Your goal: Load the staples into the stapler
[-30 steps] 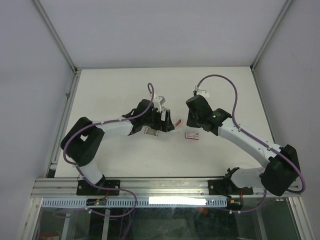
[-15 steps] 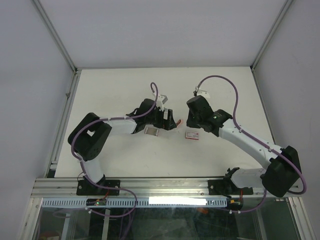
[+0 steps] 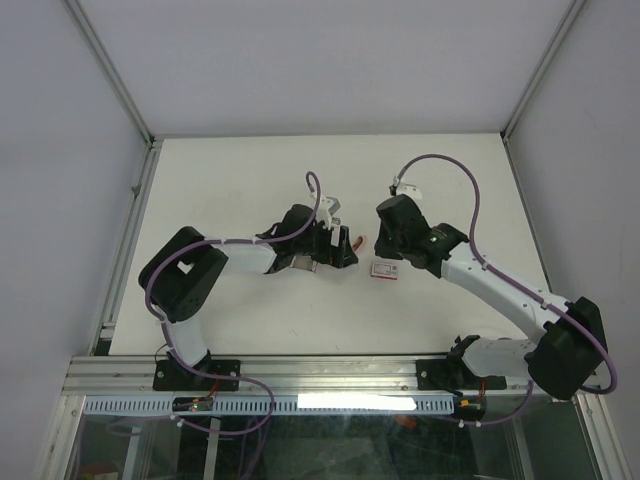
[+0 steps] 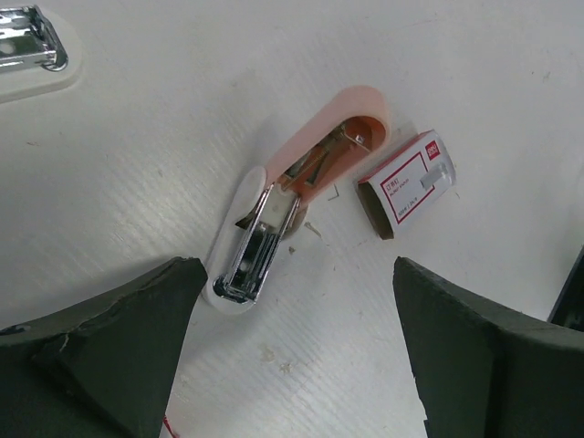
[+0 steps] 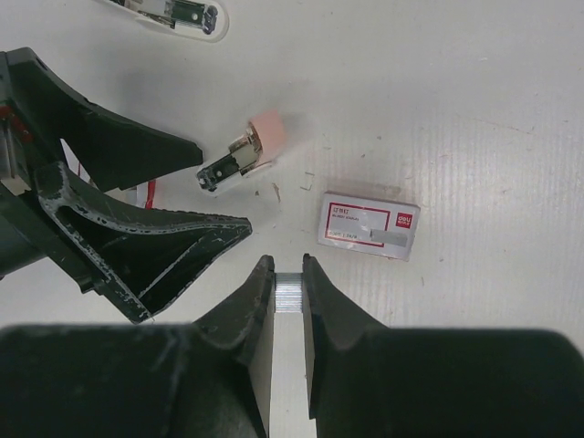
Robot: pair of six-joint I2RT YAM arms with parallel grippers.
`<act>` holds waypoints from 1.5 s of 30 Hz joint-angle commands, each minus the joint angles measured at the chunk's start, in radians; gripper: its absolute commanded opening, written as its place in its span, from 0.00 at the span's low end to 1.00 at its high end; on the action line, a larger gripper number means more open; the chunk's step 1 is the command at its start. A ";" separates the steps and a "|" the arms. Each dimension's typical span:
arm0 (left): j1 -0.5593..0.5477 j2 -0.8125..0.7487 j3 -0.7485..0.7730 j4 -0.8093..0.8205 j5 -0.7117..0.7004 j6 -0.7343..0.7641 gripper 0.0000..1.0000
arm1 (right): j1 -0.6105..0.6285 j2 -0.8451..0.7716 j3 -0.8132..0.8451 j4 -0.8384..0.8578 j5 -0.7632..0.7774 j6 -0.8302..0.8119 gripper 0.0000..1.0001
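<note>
My right jaws (image 5: 288, 270) are pinched together on a short silvery strip of staples (image 5: 288, 294). The strip sits in the narrow slot between the two fingers, its ribbed edge showing. My left jaws (image 4: 297, 274) stand wide apart and grip nothing. Their two dark fingers (image 4: 109, 347) sit either side of the bare table (image 4: 456, 73) just short of the stapler (image 4: 292, 196), and neither finger touches it.

The stapler lies on the table between my two arms, free of both. It is hinged open and splayed out almost flat. The white base carries the silvery metal channel and points toward my left jaws. The pink cover is swung away at the far end, with its orange inside and a bit of metal facing up. My right jaws, with the strip, are near the stapler on its pink-end side and apart from it. I cannot tell from these views how high they sit over the table.

A small red-and-white box (image 4: 408, 182) lies flat just beside the stapler's pink end. Its near corner does not touch the cover. A few tiny loose bits (image 4: 313, 228) lie on the table right by the stapler's hinge. Well apart from the stapler, on the side away from the box, lies a second white piece with a metal part (image 4: 27, 46), only partly in my left wrist view.
</note>
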 commanded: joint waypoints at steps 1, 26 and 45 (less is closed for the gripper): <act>-0.022 -0.016 -0.026 0.060 0.017 -0.008 0.91 | -0.004 -0.048 -0.005 0.048 0.002 0.005 0.16; -0.103 -0.272 -0.087 -0.033 -0.172 -0.042 0.94 | -0.004 -0.014 -0.022 0.083 -0.013 0.003 0.16; 0.530 -0.681 0.137 -0.567 -0.034 0.057 0.99 | 0.112 0.296 0.075 0.223 0.079 -0.041 0.15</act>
